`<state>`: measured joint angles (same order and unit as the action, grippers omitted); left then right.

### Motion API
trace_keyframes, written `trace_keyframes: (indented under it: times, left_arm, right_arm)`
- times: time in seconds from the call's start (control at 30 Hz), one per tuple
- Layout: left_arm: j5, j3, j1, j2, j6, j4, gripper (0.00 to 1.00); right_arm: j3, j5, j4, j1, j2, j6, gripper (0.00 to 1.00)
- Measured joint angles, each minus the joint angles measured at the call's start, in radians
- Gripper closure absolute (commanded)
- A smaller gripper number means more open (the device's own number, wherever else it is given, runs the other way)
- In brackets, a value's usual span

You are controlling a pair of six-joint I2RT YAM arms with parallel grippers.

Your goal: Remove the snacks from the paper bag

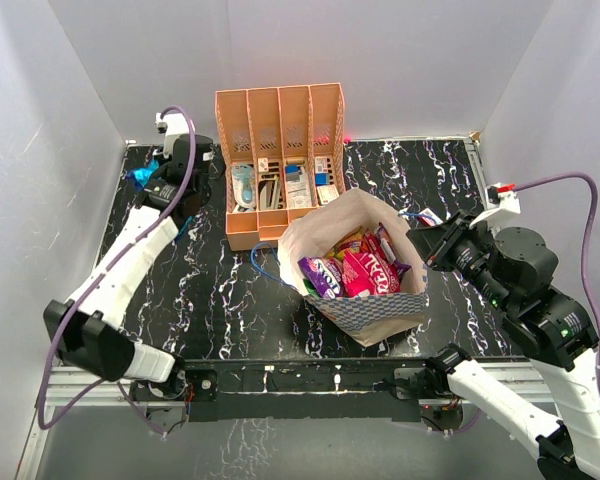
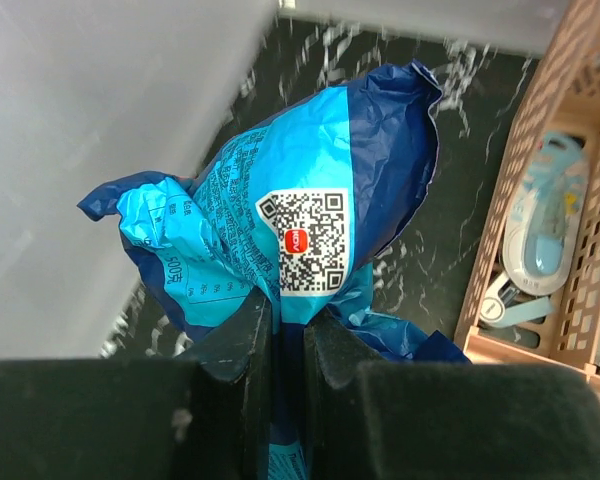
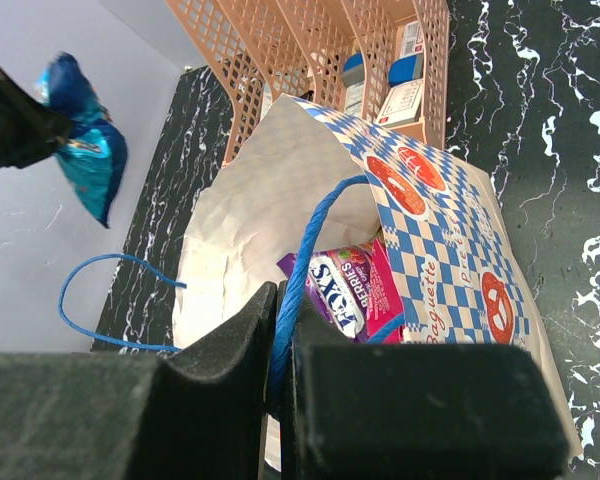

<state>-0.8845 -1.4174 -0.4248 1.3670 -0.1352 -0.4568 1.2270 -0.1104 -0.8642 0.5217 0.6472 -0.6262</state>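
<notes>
The paper bag point(image 1: 385, 312) stands open at the table's middle, with purple point(image 1: 322, 275), pink point(image 1: 365, 272) and other snacks inside. My left gripper point(image 1: 150, 180) is at the back left corner, shut on a shiny blue packet point(image 1: 136, 177), which fills the left wrist view point(image 2: 300, 200) between the fingers point(image 2: 242, 335). My right gripper point(image 1: 423, 245) is at the bag's right rim, shut on its blue cord handle point(image 3: 315, 240). The right wrist view shows the bag's patterned wall point(image 3: 450, 230), a purple FOX'S packet point(image 3: 345, 290) inside and the blue packet point(image 3: 85, 150) far off.
An orange slotted organizer point(image 1: 280, 150) with small items stands behind the bag, close to my left gripper point(image 2: 570, 200). The bag's other cord handle point(image 1: 260, 262) lies loose to its left. A small packet point(image 1: 427, 215) lies behind the bag's right side. Grey walls close in the table.
</notes>
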Motion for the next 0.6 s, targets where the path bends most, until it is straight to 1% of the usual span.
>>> trace_keyframes:
  times: [0.1, 0.2, 0.47, 0.57, 0.6]
  left_arm:
    - [0.097, 0.000, 0.097, 0.084, -0.134, -0.069, 1.00]
    - [0.153, 0.000, 0.168, 0.185, -0.229, -0.099, 1.00]
    - [0.208, -0.068, 0.291, 0.476, -0.369, -0.134, 1.00]
    - [0.226, -0.154, 0.321, 0.584, -0.394, -0.150, 1.00]
    - [0.230, -0.192, 0.328, 0.621, -0.399, -0.151, 0.96]
  right_arm:
    - [0.000, 0.001, 0.000, 0.000, 0.001, -0.002, 0.92]
    - [0.001, 0.005, 0.000, 0.000, 0.005, -0.001, 0.92]
    - [0.002, 0.016, 0.000, 0.000, 0.034, -0.001, 0.92]
    - [0.002, 0.016, 0.000, 0.000, 0.035, -0.001, 0.92]
    - [0.002, 0.016, 0.000, 0.000, 0.035, -0.001, 0.92]
